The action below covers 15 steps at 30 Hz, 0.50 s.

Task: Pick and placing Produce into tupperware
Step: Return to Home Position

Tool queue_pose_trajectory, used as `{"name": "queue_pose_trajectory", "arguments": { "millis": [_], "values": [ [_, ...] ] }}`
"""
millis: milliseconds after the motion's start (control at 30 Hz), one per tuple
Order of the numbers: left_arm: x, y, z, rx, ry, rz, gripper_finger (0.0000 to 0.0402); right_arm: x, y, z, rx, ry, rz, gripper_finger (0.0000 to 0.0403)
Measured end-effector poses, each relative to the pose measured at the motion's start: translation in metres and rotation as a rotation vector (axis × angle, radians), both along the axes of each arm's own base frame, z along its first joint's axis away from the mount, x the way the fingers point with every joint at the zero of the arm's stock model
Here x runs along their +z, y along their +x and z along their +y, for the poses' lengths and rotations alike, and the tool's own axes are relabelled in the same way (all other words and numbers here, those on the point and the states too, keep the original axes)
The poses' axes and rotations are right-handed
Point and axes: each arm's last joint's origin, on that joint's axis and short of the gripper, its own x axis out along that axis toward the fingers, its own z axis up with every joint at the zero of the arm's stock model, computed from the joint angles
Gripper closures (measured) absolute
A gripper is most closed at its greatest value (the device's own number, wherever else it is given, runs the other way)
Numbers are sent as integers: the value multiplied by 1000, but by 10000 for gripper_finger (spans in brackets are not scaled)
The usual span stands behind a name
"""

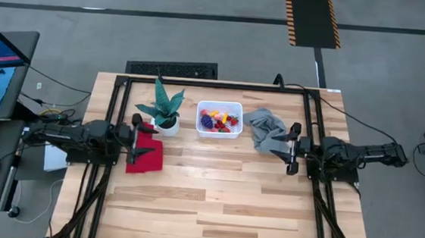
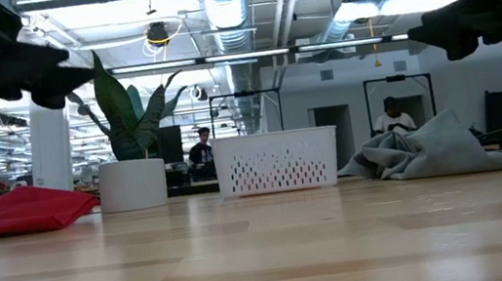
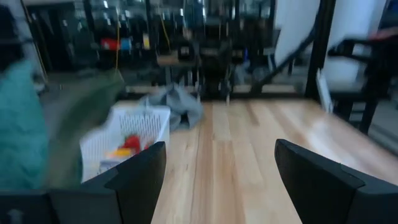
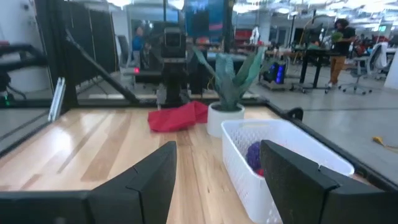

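Pale wooden table (image 1: pixel 213 203) below, an open workshop floor with a few people far behind it, and both arms sit out at the sides. The left gripper (image 1: pixel 136 137) hangs by the table's left edge, raised above the near side of the red cloth (image 1: pixel 148 158), jaws spread wide with nothing between them. Over by the right edge, the right gripper (image 1: pixel 294 149) hovers just beside the crumpled grey cloth (image 1: pixel 263 127), jaws wide as well and empty. Midway along the far edge stands the tupperware (image 1: pixel 220 103), and the produce (image 1: pixel 217 122) lies heaped inside it: red, yellow and purple pieces together. Just to its left stands the potted plant (image 1: pixel 165 114), close to the red cloth.
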Motion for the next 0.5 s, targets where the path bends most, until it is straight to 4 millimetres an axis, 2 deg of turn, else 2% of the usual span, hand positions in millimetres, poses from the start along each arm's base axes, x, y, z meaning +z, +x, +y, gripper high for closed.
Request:
{"name": "queue_pose_trajectory", "arguments": {
  "millis": [200,500],
  "values": [
    [4,-4,0,-1,-11,-56,109,7,-4,0,0,10,-82,148],
    [5,-4,0,-1,-13,-59,109,5,-4,0,1,8,-63,148]
  ]
}}
